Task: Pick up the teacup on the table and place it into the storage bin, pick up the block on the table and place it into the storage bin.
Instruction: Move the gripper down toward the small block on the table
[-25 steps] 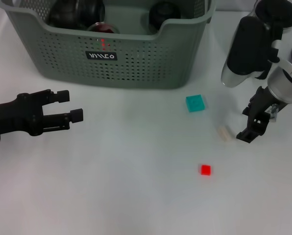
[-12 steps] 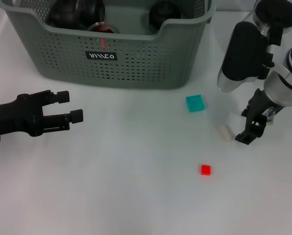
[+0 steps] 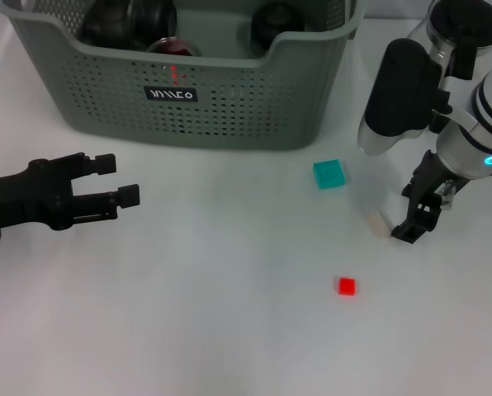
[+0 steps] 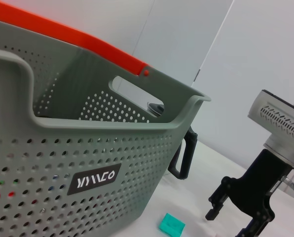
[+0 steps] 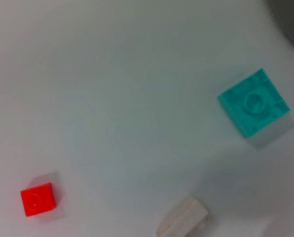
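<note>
— White tabletop (image 3: 188, 313) all round?
— Yes. At its far edge stands the grey-green storage bin (image 3: 229, 99), perforated, black label; dark round things lie inside.
— Arms?
— Left gripper (image 3: 118, 179) hovers above the table at the left, fingers spread, holding nothing. Right gripper (image 3: 419, 210) hangs nearly straight down just beside the cream block (image 3: 379, 224); I cannot tell its fingers.
— Other blocks?
— Teal block (image 5: 253, 102) nearer the bin, red block (image 5: 38, 199) apart. The wrist view shows their studs.

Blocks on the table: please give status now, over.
Right gripper low beside cream block, not holding. Teal block and red block lie apart on table. Left gripper open, idle. Nothing in the way.
</note>
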